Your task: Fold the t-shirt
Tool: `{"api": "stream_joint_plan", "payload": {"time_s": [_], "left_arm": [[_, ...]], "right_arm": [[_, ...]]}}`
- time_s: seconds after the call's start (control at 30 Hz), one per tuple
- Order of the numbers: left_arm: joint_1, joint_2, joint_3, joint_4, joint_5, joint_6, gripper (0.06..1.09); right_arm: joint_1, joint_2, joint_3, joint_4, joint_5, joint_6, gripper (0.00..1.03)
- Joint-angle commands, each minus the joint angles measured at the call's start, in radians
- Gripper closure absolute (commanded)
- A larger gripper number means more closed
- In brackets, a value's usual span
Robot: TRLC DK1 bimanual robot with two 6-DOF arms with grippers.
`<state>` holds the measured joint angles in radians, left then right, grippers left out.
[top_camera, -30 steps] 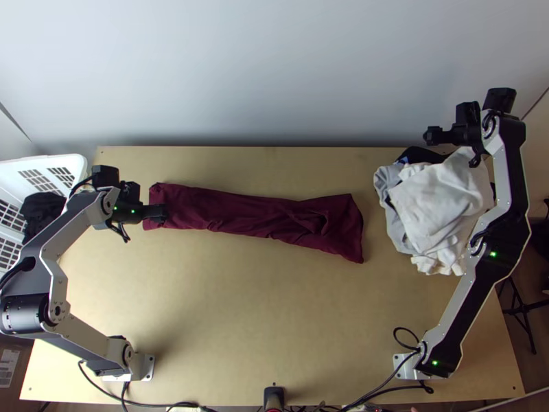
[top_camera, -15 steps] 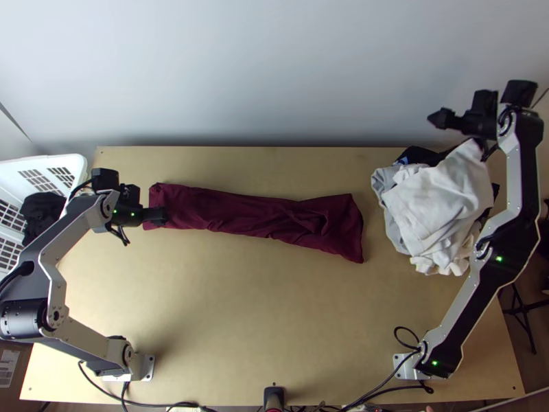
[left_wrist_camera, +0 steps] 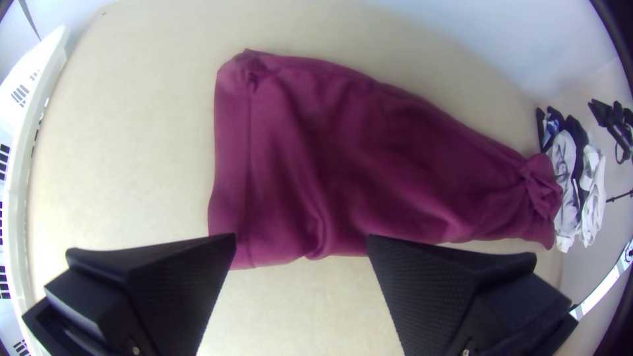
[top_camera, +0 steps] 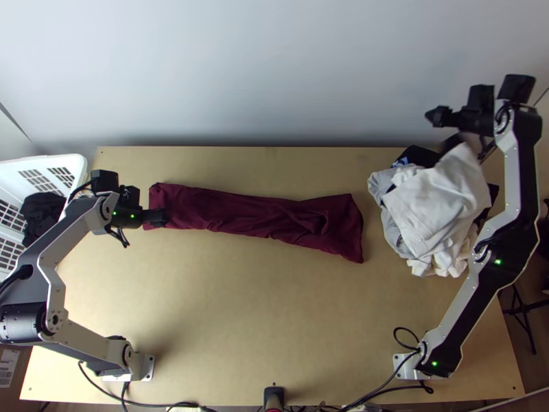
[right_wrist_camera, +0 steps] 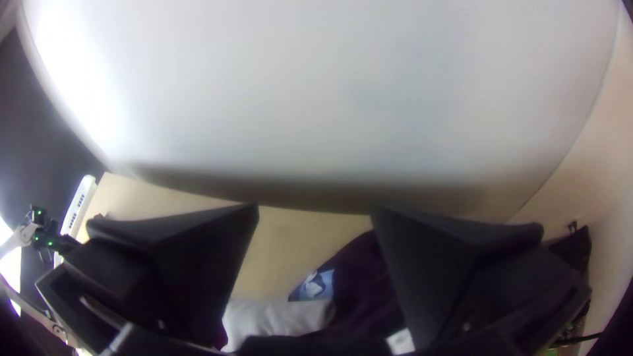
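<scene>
Though it wrinkles, the maroon t-shirt [top_camera: 250, 214] forms a long strip.

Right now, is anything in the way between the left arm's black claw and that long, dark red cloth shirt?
No, nothing visible stands between them: the open left gripper is right over one end of the dark red cloth t-shirt. The heap of white and grey clothes lies beyond its other end.

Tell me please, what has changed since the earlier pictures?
In the top view, the right gripper has moved slightly up the picture, and the pile of cloths has shifted a little toward the maroon t-shirt. The t-shirt and the left gripper stayed practically in place.
</scene>
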<state>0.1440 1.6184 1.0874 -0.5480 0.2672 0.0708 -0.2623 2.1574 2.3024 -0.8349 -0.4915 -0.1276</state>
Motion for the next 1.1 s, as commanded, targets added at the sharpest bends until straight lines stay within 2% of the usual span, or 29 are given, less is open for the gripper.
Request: {"api": "stream_joint_plan", "payload": {"time_s": [0.0, 0.03, 0.07, 0.1, 0.13, 0.4, 0.57, 0.73, 0.8, 1.07], "left_arm": [[-0.001, -0.006, -0.007, 0.0, 0.0, -0.003, 0.12], [-0.001, -0.006, -0.009, 0.002, 0.0, -0.003, 0.12], [-0.001, -0.006, -0.009, 0.002, 0.0, -0.005, 0.12], [-0.001, -0.006, -0.009, 0.003, 0.0, -0.005, 0.12], [-0.001, -0.005, -0.009, 0.003, 0.0, -0.005, 0.12], [0.0, -0.006, -0.024, 0.011, 0.0, -0.006, 0.12], [0.008, -0.006, -0.027, 0.013, 0.0, -0.006, 0.12], [0.009, -0.005, -0.037, 0.019, 0.0, -0.006, 0.12], [0.009, -0.005, -0.038, 0.02, 0.0, -0.006, 0.12], [0.012, -0.006, -0.049, 0.025, 0.0, -0.006, 0.12]], "right_arm": [[0.026, -0.019, -0.093, -0.084, -0.012, -0.11, 0.5], [0.028, -0.025, -0.107, -0.084, -0.009, -0.118, 0.49], [0.032, -0.03, -0.116, -0.084, -0.007, -0.118, 0.36], [0.035, -0.033, -0.121, -0.084, -0.005, -0.118, 0.16], [0.04, -0.036, -0.123, -0.089, -0.005, -0.118, 0.03], [0.198, -0.205, -0.238, -0.107, -0.005, -0.132, 0.03], [0.353, -0.37, -0.423, -0.148, -0.005, -0.13, 0.03], [0.482, -0.533, -0.709, -0.144, -0.004, -0.133, 0.03], [0.523, -0.593, -0.821, -0.13, 0.027, -0.132, 0.03], [0.594, -0.808, -1.072, -0.124, 0.087, -0.087, 0.03]]}}
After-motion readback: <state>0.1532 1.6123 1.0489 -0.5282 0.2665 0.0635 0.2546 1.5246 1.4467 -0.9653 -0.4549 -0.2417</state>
